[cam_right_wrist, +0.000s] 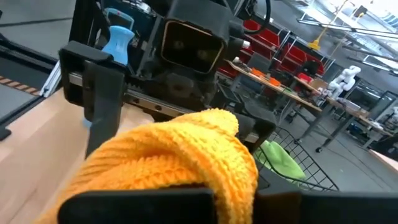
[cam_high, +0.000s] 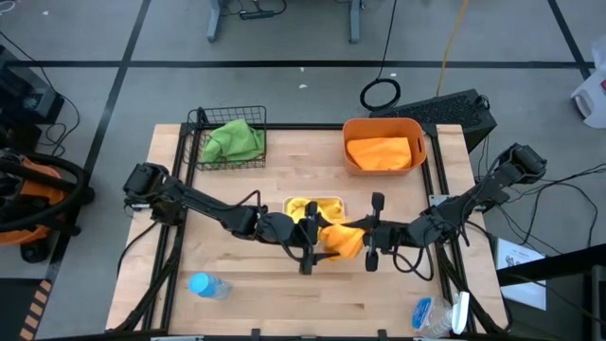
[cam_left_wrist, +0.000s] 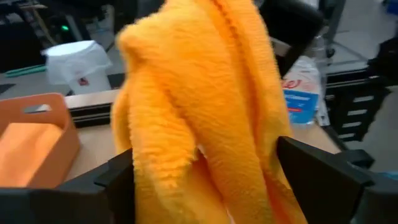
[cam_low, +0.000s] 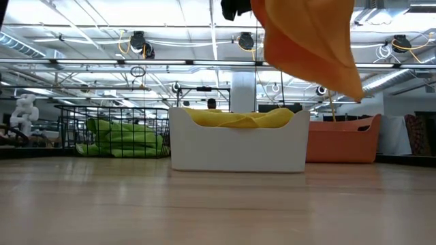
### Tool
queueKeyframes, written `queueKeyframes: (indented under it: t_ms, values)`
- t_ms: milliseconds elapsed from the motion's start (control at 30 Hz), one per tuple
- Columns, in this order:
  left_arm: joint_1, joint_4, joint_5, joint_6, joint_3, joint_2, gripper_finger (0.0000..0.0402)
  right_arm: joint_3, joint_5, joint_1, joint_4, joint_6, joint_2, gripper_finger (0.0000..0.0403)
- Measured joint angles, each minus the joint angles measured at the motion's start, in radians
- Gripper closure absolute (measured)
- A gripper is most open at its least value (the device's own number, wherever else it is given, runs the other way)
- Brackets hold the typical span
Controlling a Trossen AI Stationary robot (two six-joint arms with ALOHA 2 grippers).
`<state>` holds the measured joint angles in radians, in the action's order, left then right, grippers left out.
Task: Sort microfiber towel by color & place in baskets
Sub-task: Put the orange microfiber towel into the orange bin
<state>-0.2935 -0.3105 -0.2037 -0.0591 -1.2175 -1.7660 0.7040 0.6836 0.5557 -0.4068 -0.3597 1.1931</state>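
Both arms meet at the middle of the wooden table (cam_high: 246, 303), just in front of the white tray (cam_high: 313, 201), with an orange microfiber towel (cam_high: 343, 239) bunched between them. The left gripper (cam_high: 309, 248) has its fingers spread wide, and the towel hangs between them; in the left wrist view the cloth (cam_left_wrist: 205, 112) fills the gap without either finger clearly pressing it. The right gripper (cam_high: 373, 232) faces the left one, and the towel (cam_right_wrist: 174, 163) sits heaped at its fingers; they seem closed on the cloth, though the pinch itself is hidden. In the low view the towel (cam_low: 310, 41) hangs clear above the table. Yellow cloths (cam_low: 238, 118) lie in the tray, a green cloth (cam_high: 232, 140) fills the black wire basket (cam_high: 199, 123), and an orange cloth (cam_high: 381, 152) lies in the orange tub (cam_high: 352, 128).
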Motion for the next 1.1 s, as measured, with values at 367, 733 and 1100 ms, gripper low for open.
queueKeyframes:
  t_ms: [367, 733, 1100]
  values:
    - [0.03, -0.029, 0.043, -0.082, 0.0, -0.016, 0.0365, 0.0, 0.029, -0.004, -0.047, 0.081, -0.003, 0.036]
    - [0.121, 0.17, 0.046, -0.093, 0.0, 0.137, 0.0391, 0.063, 0.301, 0.042, 0.175, 0.369, -0.024, 0.0224]
    - [0.16, 0.255, 0.041, -0.104, 0.0, 0.211, 0.0392, 0.063, 0.151, 0.042, 0.498, 0.809, -0.029, 0.0143]
